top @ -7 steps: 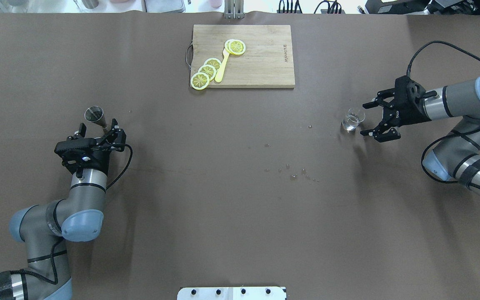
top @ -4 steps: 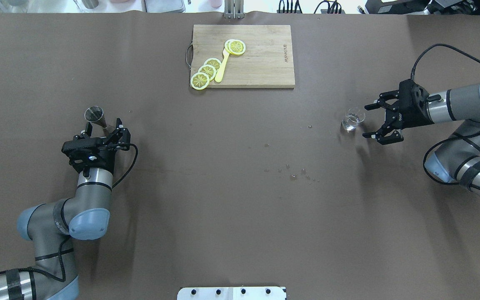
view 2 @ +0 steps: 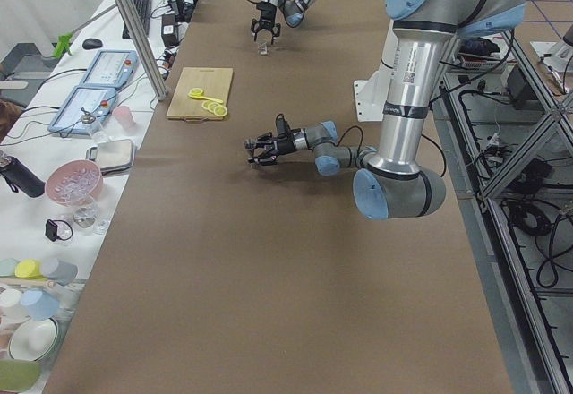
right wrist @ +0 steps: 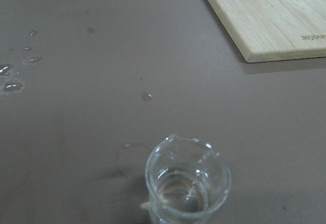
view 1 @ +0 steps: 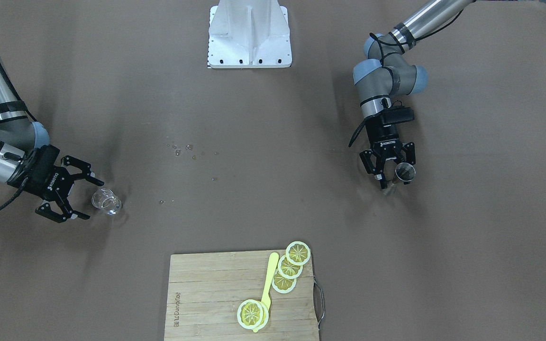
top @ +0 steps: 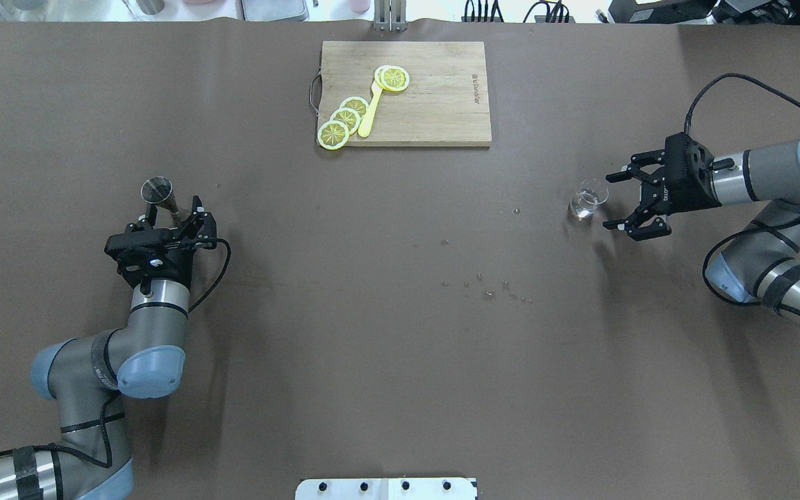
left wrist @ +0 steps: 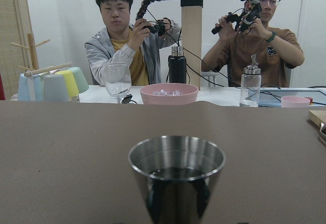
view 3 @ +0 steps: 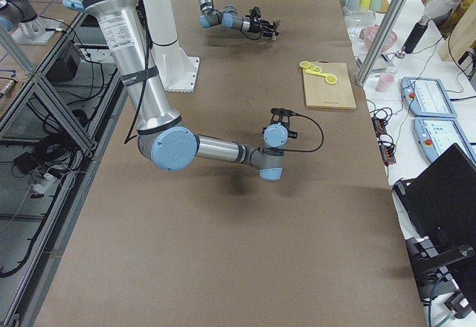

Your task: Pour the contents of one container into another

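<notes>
The steel jigger stands upright on the brown table at the left. It fills the lower middle of the left wrist view as the jigger. My left gripper is open, its fingertips on either side of the jigger's base, starting to close on it. The jigger sits by the left gripper in the front view too. At the right stands the clear glass cup with a little clear liquid, seen close as the cup. My right gripper is open just right of it, apart from it.
A wooden cutting board with lemon slices and a yellow utensil lies at the far middle. Water droplets dot the table's centre. The robot base plate is at the near edge. Two people and tableware show beyond the far edge.
My left gripper has edged forward and right, closing in around the jigger. My right gripper has stayed almost still beside the cup. The left is closing; the right stays open.
</notes>
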